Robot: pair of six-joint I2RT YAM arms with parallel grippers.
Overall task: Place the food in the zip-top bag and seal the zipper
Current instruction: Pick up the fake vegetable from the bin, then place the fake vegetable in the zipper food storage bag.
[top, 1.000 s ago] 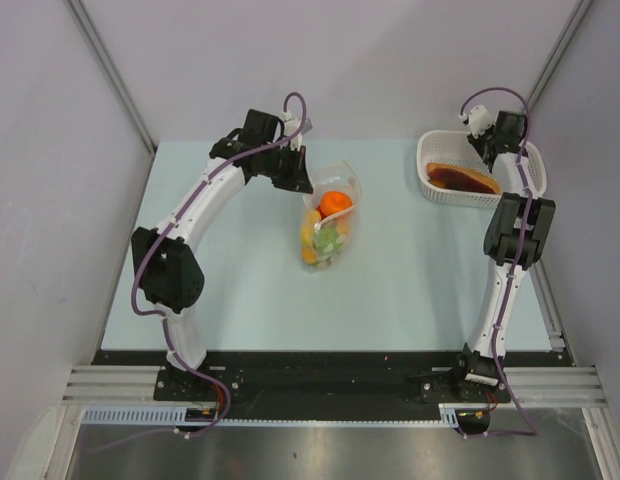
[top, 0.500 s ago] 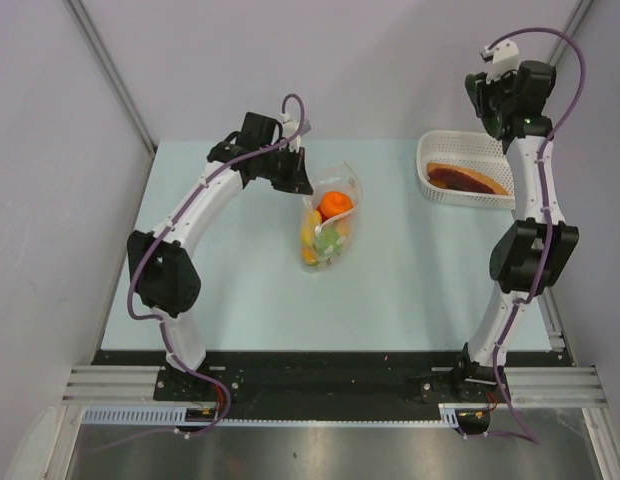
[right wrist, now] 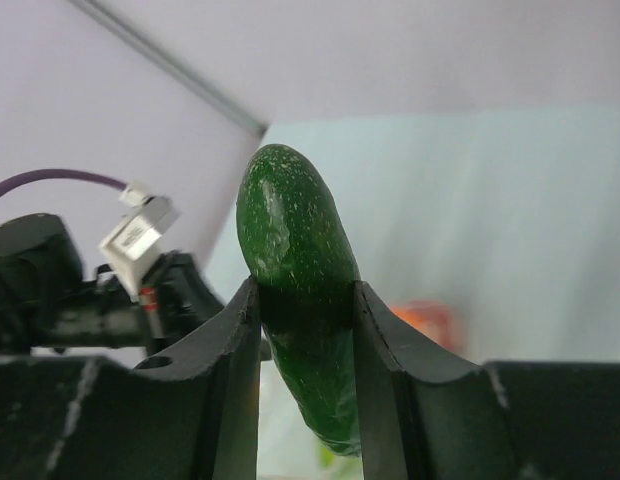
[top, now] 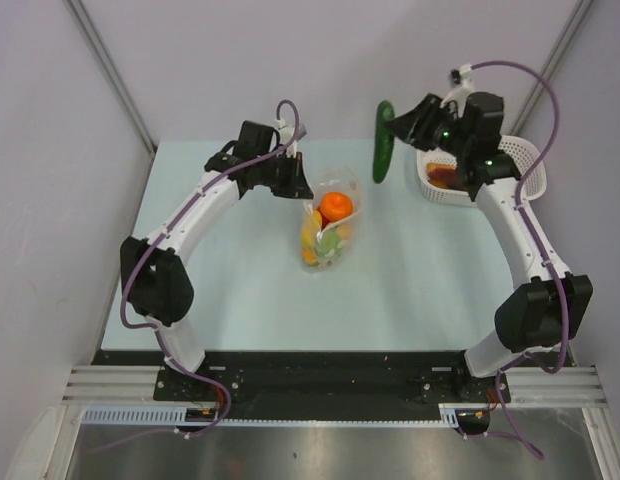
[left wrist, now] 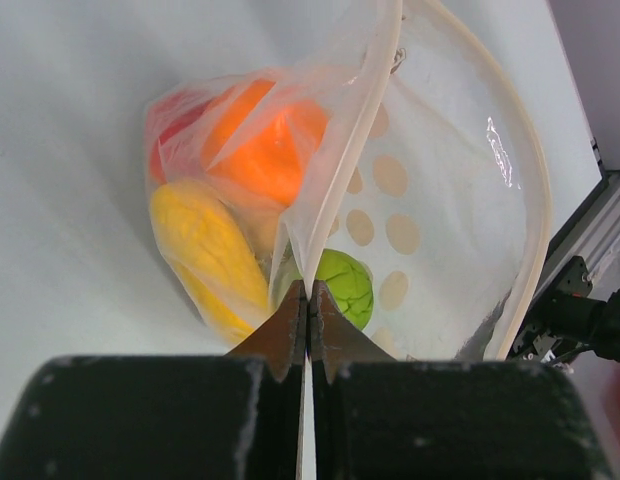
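Overhead, right gripper [right wrist: 305,300] pinching green cucumber [right wrist: 290,230] aloft, left gripper [left wrist: 308,297] clamped on zip-top bag [left wrist: 445,210] rim.

One zip-top bag [top: 350,185], clear with white dots. Inside it, four pieces of food: one orange piece [left wrist: 270,150], one yellow piece [left wrist: 205,245], one round light green piece [left wrist: 342,285] and one red piece [left wrist: 168,125], this last only partly seen behind the orange. Outside the bag, one long dark green cucumber [top: 383,142]. Makes five bright pieces in sight. One white lattice basket [top: 445,196], with one brown-red item [top: 442,178] in it, kind unclear. Two arms: left arm [top: 205,205], right arm [top: 520,225]. Two grippers: left gripper [top: 298,185], right gripper [top: 393,120]. One table [top: 230,280].
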